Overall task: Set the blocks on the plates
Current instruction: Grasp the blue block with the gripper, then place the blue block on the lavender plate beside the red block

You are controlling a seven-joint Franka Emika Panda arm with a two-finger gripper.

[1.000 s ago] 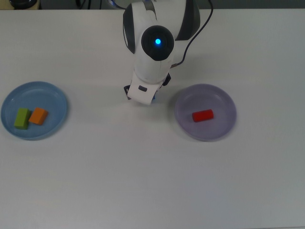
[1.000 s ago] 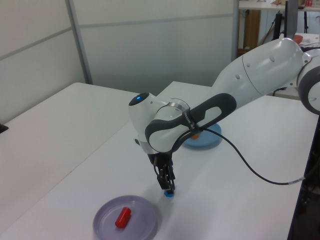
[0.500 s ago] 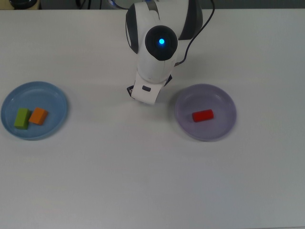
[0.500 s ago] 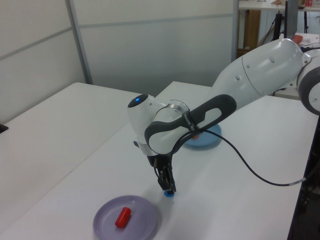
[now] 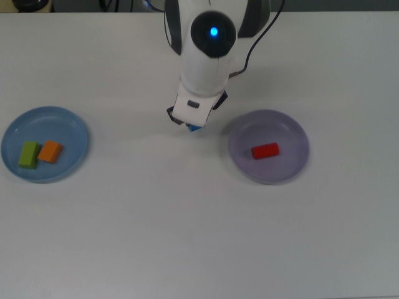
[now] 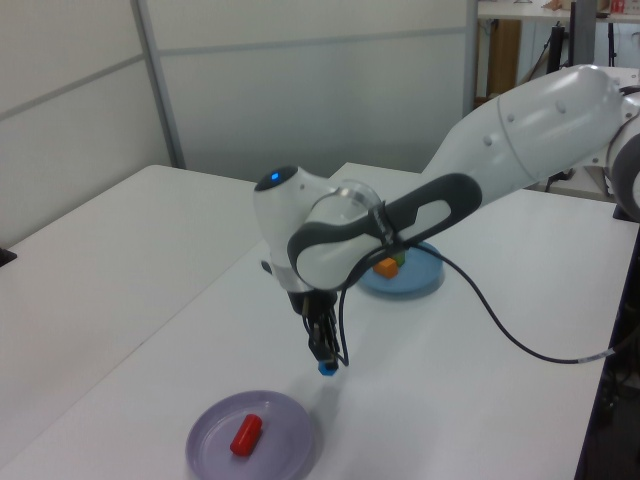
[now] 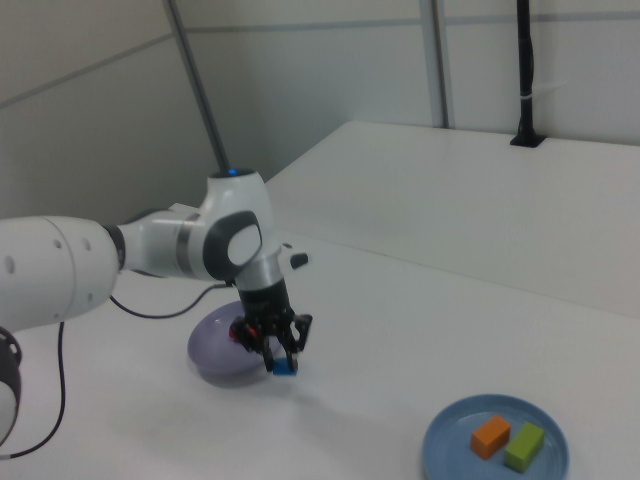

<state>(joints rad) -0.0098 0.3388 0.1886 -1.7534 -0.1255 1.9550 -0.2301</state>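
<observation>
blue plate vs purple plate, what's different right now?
The light blue plate holds two blocks, the green block and the orange block, side by side; the purple plate holds only the red block. The purple plate lies nearer the gripper than the light blue plate. Both are round, shallow and similar in size.

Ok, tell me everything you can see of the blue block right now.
The blue block is small, cube-like and solid bright blue, far smaller than either plate. It sits pinched at the tip of the tool, lifted clear of the white table, with a faint shadow below it. In the top view only a corner shows past the arm. It hangs beside the lilac plate, not over it. Only the tool touches it.
</observation>
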